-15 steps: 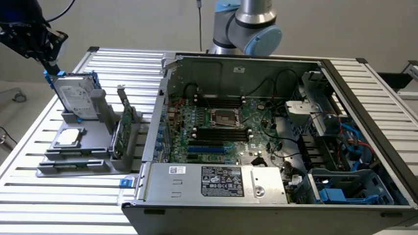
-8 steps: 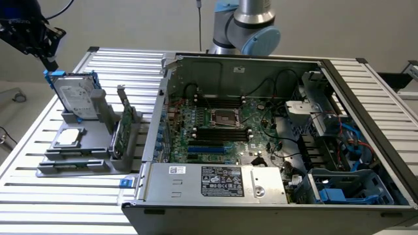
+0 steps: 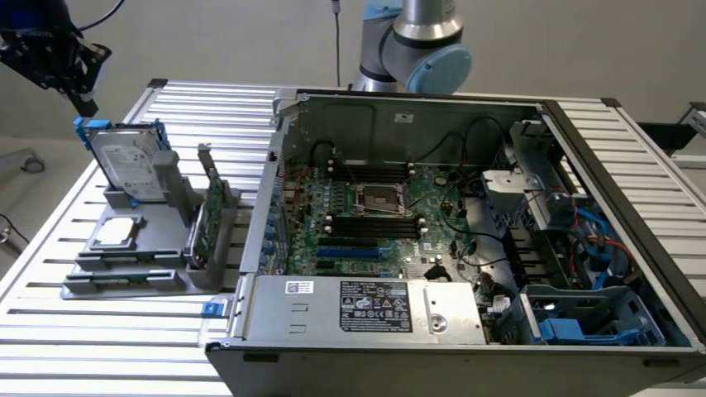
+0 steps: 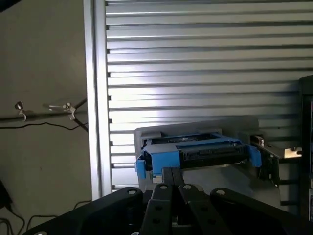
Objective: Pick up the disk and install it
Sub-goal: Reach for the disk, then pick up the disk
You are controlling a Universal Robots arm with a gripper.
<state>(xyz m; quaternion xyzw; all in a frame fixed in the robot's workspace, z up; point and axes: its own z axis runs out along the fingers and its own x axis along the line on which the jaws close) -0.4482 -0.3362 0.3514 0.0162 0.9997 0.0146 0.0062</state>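
Disk (image 3: pixel 127 161) stands on end in the grey holder (image 3: pixel 138 269) on the table (image 3: pixel 99 347), just below my tool (image 3: pixel 84 103), which looks closed on nothing (blue frame edge facing the wrist camera, long axis upright).

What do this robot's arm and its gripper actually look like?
The arm is a silver-grey metal tube with a rounded pale blue cap on its joint. The gripper is matte black, built of angular linked bars dotted with small round bolt heads. A thin black cable curves away above it.
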